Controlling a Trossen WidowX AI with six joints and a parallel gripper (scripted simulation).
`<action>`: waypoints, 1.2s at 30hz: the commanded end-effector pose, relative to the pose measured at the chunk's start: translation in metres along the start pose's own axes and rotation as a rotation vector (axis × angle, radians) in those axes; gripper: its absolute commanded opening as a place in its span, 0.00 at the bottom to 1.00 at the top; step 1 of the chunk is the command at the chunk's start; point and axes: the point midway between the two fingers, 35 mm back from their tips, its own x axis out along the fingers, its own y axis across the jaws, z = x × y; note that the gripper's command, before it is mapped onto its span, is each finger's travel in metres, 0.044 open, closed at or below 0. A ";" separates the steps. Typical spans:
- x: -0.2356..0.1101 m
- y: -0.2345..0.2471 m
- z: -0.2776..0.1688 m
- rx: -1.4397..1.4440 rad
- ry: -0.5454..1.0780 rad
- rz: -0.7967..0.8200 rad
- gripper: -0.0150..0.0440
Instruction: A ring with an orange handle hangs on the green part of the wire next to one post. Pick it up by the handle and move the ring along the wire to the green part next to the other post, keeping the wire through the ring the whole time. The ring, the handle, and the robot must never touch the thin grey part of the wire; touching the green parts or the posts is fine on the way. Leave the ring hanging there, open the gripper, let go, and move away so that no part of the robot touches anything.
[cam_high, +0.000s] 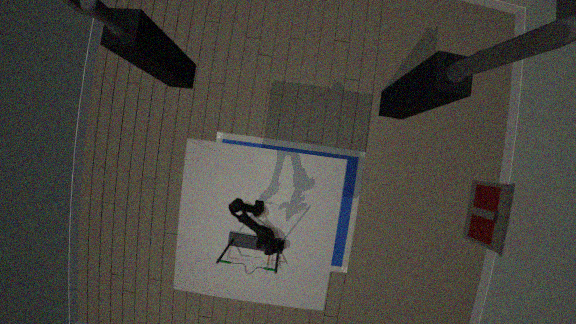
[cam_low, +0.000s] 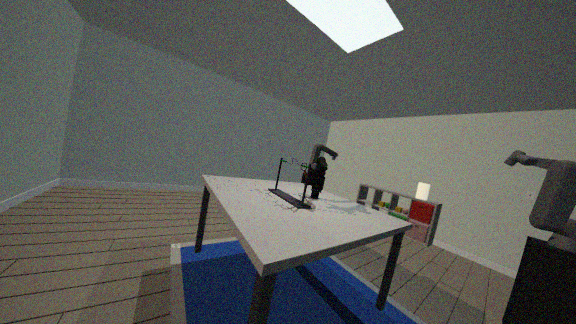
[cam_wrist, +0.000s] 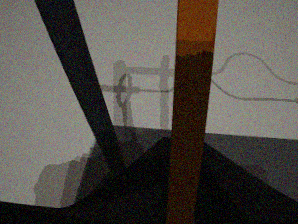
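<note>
My gripper (cam_high: 272, 250) (cam_low: 306, 177) (cam_wrist: 180, 148) is shut on the orange handle (cam_wrist: 196, 25), which stands upright in the wrist view. The ring (cam_low: 304, 166) is small and dark, at the green part (cam_high: 270, 269) beside the right post (cam_high: 277, 261) in the top view. In the wrist view this post (cam_wrist: 75, 60) runs close to the left of the handle. The ring itself is out of the wrist view; its shadow lies around the wire's shadow near the post's shadow. The grey wire (cam_high: 249, 272) runs to the other green part (cam_high: 226, 262) (cam_low: 284, 161). Exact clearances are too small to tell.
The other post (cam_high: 222, 254) (cam_low: 278, 175) stands at the far end of the dark base (cam_high: 242, 240) (cam_low: 286, 197). The arm reaches over the base from behind. The stand is on the white table (cam_high: 200, 200) (cam_low: 280, 235).
</note>
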 end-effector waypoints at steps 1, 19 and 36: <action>0.002 0.000 -0.003 0.005 -0.003 -0.002 0.00; 0.009 0.000 -0.015 0.005 -0.003 -0.002 0.00; 0.009 0.000 -0.014 0.001 -0.003 0.002 0.18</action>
